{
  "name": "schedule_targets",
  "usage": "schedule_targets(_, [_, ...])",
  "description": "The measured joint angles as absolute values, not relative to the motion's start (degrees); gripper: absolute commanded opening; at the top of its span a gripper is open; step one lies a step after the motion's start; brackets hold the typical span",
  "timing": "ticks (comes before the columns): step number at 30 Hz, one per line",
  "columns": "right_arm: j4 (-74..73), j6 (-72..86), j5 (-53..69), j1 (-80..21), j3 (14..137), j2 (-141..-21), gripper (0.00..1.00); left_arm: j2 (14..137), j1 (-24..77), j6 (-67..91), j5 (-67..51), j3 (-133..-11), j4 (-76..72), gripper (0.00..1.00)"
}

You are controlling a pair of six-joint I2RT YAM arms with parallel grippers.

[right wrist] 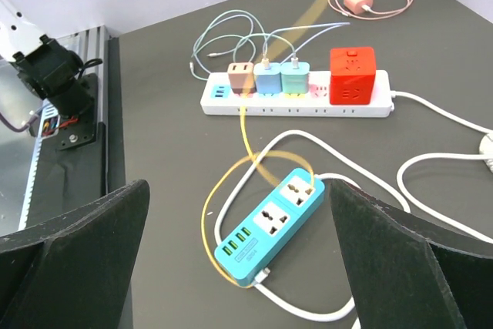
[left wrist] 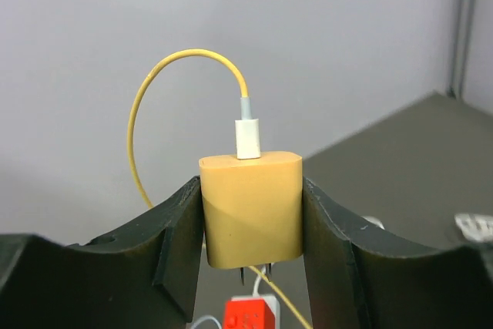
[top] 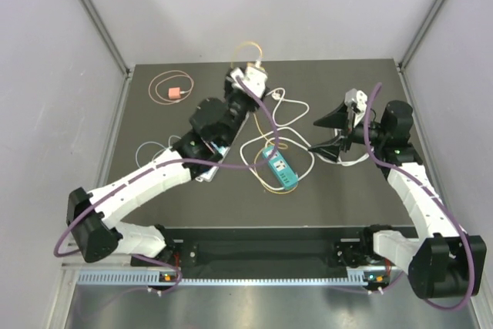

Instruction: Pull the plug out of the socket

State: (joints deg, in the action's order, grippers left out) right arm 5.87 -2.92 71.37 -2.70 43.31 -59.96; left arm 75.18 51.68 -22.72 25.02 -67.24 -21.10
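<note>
Your left tool (left wrist: 251, 225) clamps the yellow plug (left wrist: 250, 198) — prongs bare; your right tool (right wrist: 240, 225) gapes wide above the desk (right wrist: 154, 152).

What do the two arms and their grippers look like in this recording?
Both the left arm and right arm have white link shells between bulky black joint housings, with a purple cable looping loosely along each. The left gripper and right gripper have matte black, broad wedge-shaped fingers. No markings are legible.
</note>
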Motion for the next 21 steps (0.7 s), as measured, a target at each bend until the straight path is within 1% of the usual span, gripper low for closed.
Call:
schedule_targets(2, [5.85,-3.01,71.18,-2.35,43.31,-59.96,1.0,75.48,49.8,-22.0,25.61,-72.34,-20.25,0.0])
schedule_targets(8, [5.85,-2.98,70.96,-2.0,43.31,-59.96,1.0,81.06,44.4,-20.67,28.21,-92.95,-21.91,0.0])
schedule_targets(15, [6.04,-2.2,70.98,-1.93,43.31,-59.94,1.0,94.8,37.95,-20.47,30.52,-119.83,-23.07,0.0])
schedule_targets(21, [7.27,-0.64,71.0,-1.93,43.29,-59.94,1.0,102.83,31.07,-14.68,30.96,-133.97,-23.27,0.0])
